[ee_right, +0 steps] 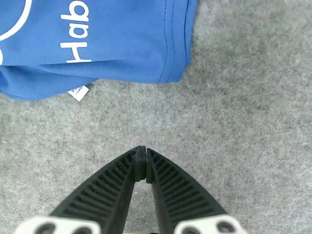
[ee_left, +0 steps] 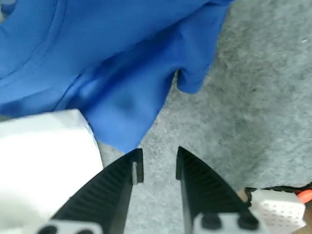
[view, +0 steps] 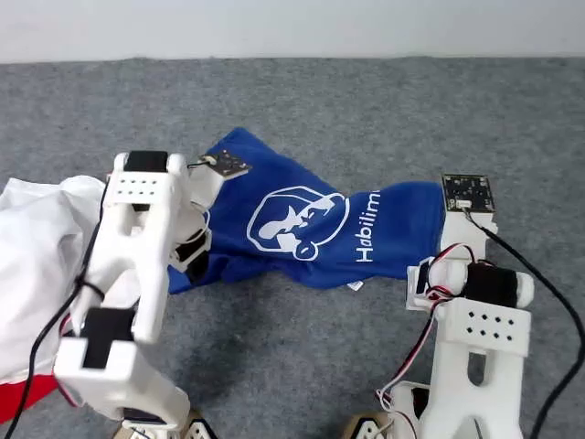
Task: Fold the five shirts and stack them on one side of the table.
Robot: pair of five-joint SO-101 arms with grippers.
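On the grey surface [view: 384, 110], a blue shirt [view: 311, 229] lies rumpled between the arms, left pincer [ee_left: 159, 168] slightly parted and empty at its edge, right pincer [ee_right: 143, 163] closed on nothing beside its hem, white shirt [view: 37, 256] heaped nearby; folding looks barely begun.

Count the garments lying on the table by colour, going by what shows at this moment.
Blue shirt: 1
White cloth: 1 heap; whether it holds more than one shirt cannot be told
Red cloth: 1, just an edge showing under the white
Total: 3 colours, at least 3 garments
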